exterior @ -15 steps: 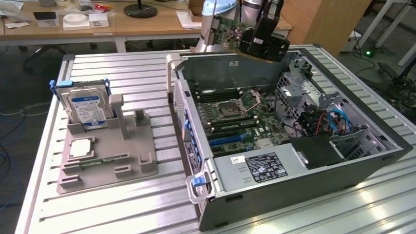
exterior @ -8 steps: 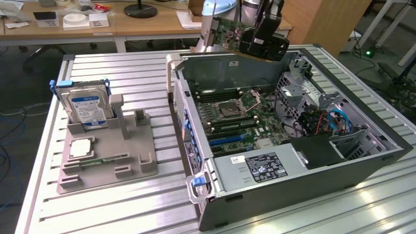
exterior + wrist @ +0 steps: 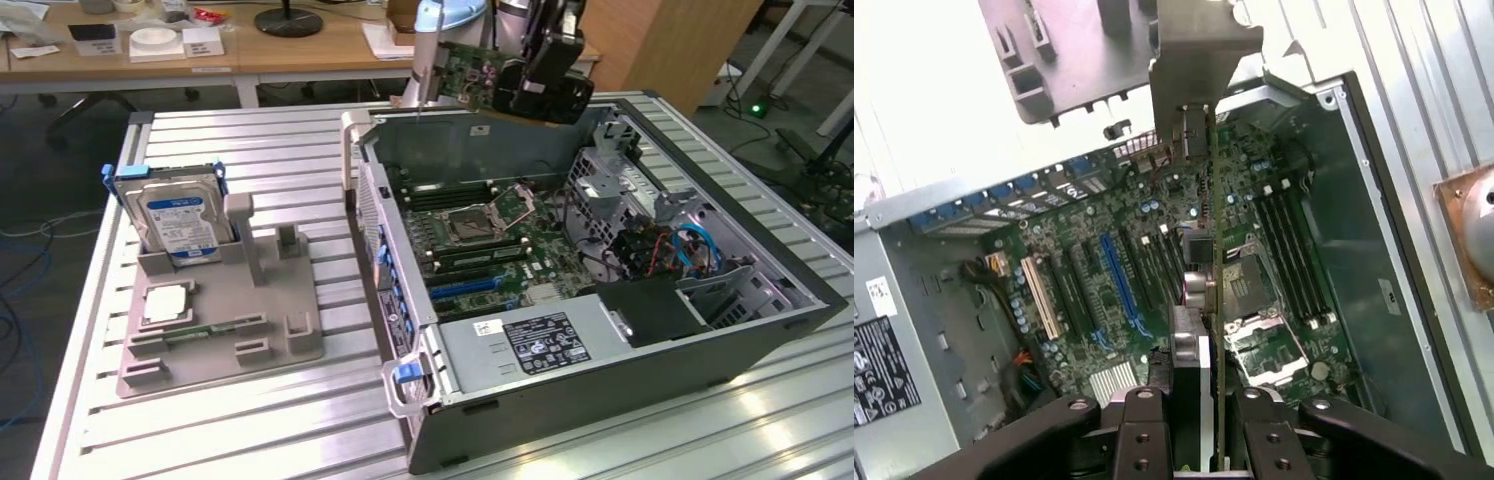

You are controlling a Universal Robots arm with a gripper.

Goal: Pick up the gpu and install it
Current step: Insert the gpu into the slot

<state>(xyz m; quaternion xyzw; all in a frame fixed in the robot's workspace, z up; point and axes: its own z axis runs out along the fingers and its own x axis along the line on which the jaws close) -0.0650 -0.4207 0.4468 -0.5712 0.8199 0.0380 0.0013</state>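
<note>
- Gripping the gpu (image 3: 462,70) by its black-shrouded end, jaws of the gripper (image 3: 534,92) closed on both faces.
- Held in the air above the far wall of the open computer case (image 3: 641,390), silver bracket toward the exterior view's left.
- Seen edge-on from the wrist, hanging over the motherboard (image 3: 1104,290), well clear of its slots.
- Standing upright in the grey holder (image 3: 227,345) beside the case: a hard drive (image 3: 180,215).
</note>
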